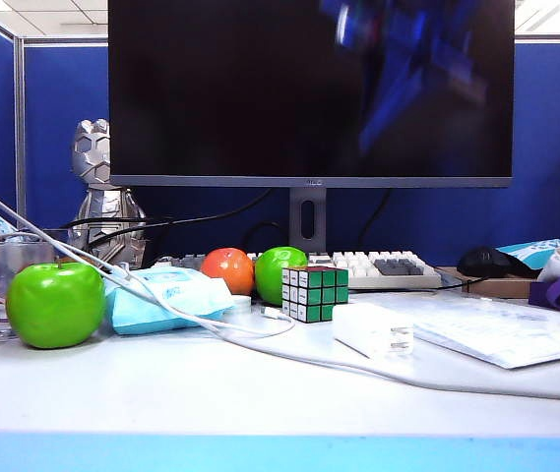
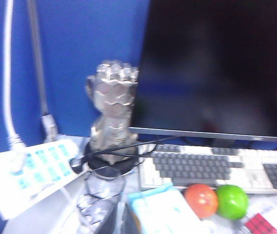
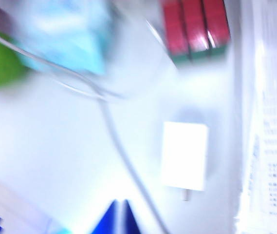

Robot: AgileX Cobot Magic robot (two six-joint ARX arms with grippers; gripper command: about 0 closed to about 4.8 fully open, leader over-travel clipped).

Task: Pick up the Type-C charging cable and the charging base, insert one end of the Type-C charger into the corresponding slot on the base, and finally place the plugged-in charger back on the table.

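Note:
The charging base (image 1: 373,329) lies flat on the table (image 1: 161,393), just right of the Rubik's cube (image 1: 314,293). The thin Type-C charging cable (image 1: 274,315) loops in front of the cube, its small plug end beside it. Only my right gripper shows, blurred, in the exterior view. In the blurred right wrist view, my right gripper (image 3: 120,202) hovers above the table, its blue fingers together and holding nothing. The charging base (image 3: 184,156) lies a short way off to one side of it. My left gripper (image 2: 119,219) is a dark blur at the frame's edge, shut and empty, above the pale blue packet (image 2: 165,212).
A thicker white cable (image 1: 358,369) runs across the table past the base. A big green apple (image 1: 55,303), the blue packet (image 1: 166,300), a red apple (image 1: 227,270) and a green apple (image 1: 278,273) sit left of the cube. Papers (image 1: 506,329) lie right; monitor (image 1: 309,88) and keyboard (image 1: 378,267) behind.

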